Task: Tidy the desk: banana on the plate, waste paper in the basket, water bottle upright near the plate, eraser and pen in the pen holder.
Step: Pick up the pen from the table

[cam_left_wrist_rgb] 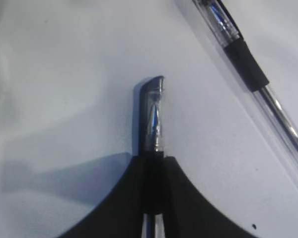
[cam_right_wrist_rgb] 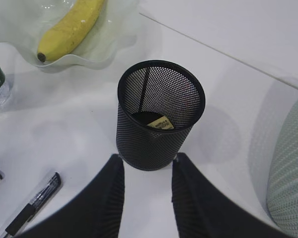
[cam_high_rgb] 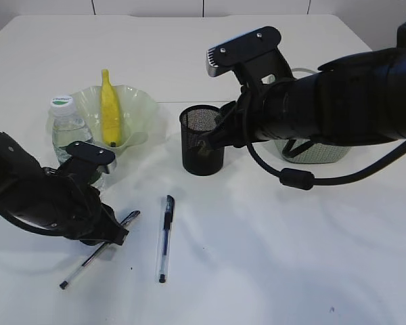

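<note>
Jaws of the left gripper (cam_left_wrist_rgb: 154, 218) are clenched on a pen (cam_left_wrist_rgb: 154, 119) lying on the surface (cam_high_rgb: 271, 257); the right gripper (cam_right_wrist_rgb: 148, 193) stands spread, empty, just before the pen holder (cam_right_wrist_rgb: 159, 116), which already contains the eraser (cam_right_wrist_rgb: 160, 123). A second pen (cam_high_rgb: 165, 237) lies nearby. Gripped near one end, the pen could pivot or slip during lifting and miss the holder's narrow mouth.

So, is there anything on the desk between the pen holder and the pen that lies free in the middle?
No. In the exterior view, only bare white desk lies between the pen holder and the free pen.
</note>
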